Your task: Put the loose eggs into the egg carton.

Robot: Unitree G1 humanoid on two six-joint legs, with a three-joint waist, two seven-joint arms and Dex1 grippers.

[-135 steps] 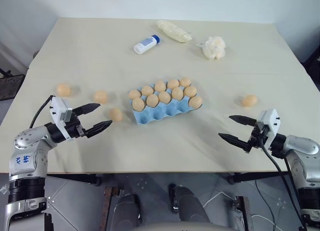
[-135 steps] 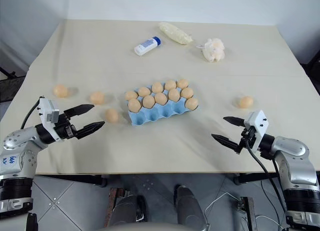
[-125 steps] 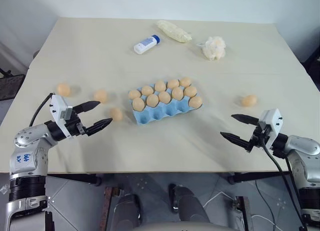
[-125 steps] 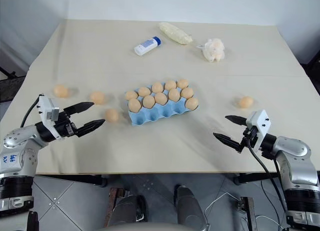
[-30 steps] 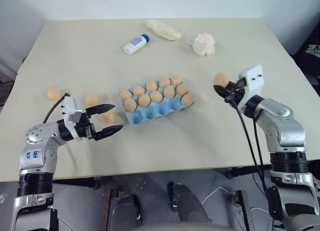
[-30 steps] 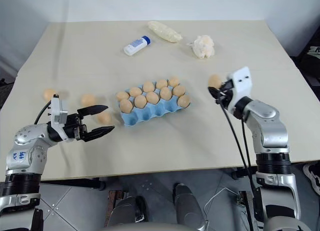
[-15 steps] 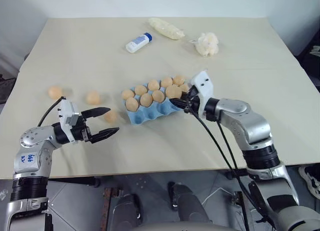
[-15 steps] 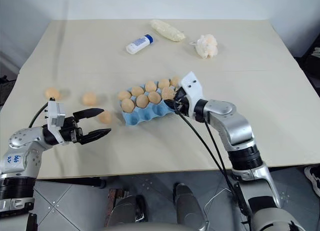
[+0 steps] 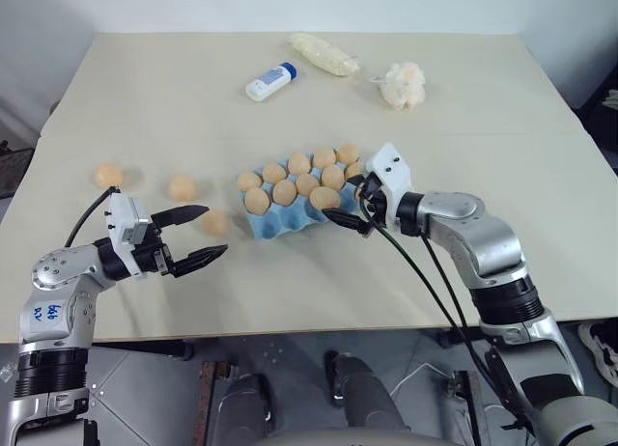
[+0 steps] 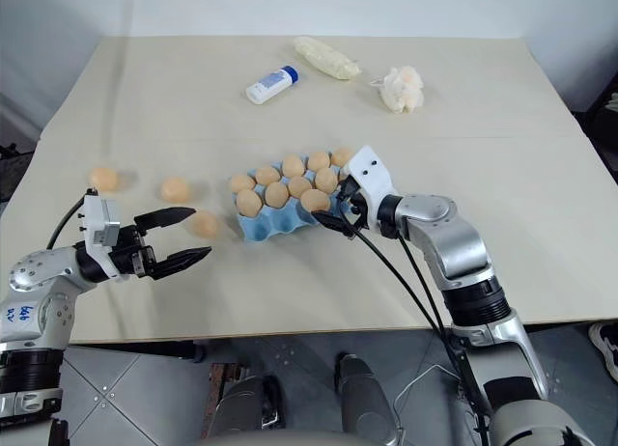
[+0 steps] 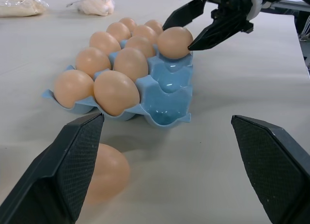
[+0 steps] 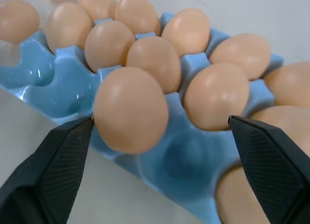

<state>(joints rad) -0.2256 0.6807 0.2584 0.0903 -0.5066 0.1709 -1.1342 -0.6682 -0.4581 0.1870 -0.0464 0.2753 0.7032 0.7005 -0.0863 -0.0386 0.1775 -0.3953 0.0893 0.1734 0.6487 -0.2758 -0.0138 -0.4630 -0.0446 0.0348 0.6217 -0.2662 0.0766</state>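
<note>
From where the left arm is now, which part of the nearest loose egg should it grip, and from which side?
Probably across its round middle. The egg lies on its side on the table, beside the carton, just ahead of the open left gripper. Coming in nearly level from the robot's side, one finger on each flank, looks best; the carton's edge leaves little room there.

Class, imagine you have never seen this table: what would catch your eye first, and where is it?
First, the light blue egg carton in the middle of the table, nearly full of tan eggs. The right gripper stands open at its near right end, around an egg sitting in a cup. Three loose eggs lie to the carton's left, near the open left gripper.
</note>
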